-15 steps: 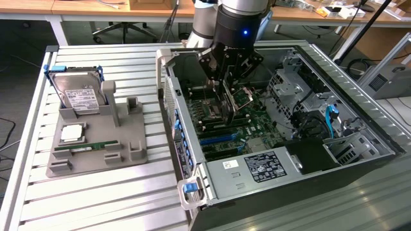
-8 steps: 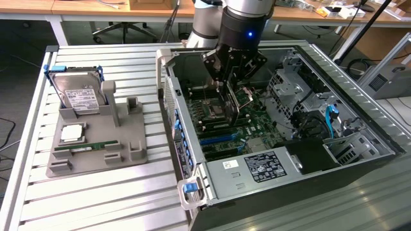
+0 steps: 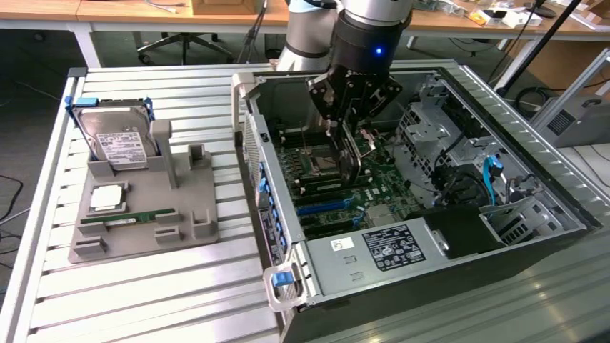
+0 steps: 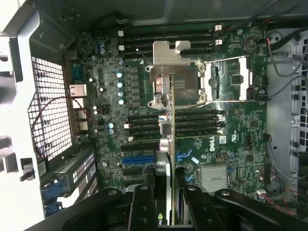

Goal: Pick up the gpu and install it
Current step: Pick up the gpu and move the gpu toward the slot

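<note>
Slatted counter (image 3: 143, 300) holds a grey parts fixture (image 3: 196, 232) on the exterior view's left, the open computer case (image 3: 253, 143) right of it, where the hand (image 3: 343, 136) stands clamped on the gpu (image 3: 350, 161), edge-on above the motherboard (image 3: 381, 189).

arm (image 3: 367, 32) pointing steeply down; end effector (image 3: 348, 120) clamped on upright gpu (image 3: 351, 164)

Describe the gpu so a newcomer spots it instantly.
Find the open computer case; above its motherboard hangs the black gripper. The gpu is the thin dark card clamped edge-down in it, silvery bracket at one end, unlike the green RAM stick outside the case.
</note>
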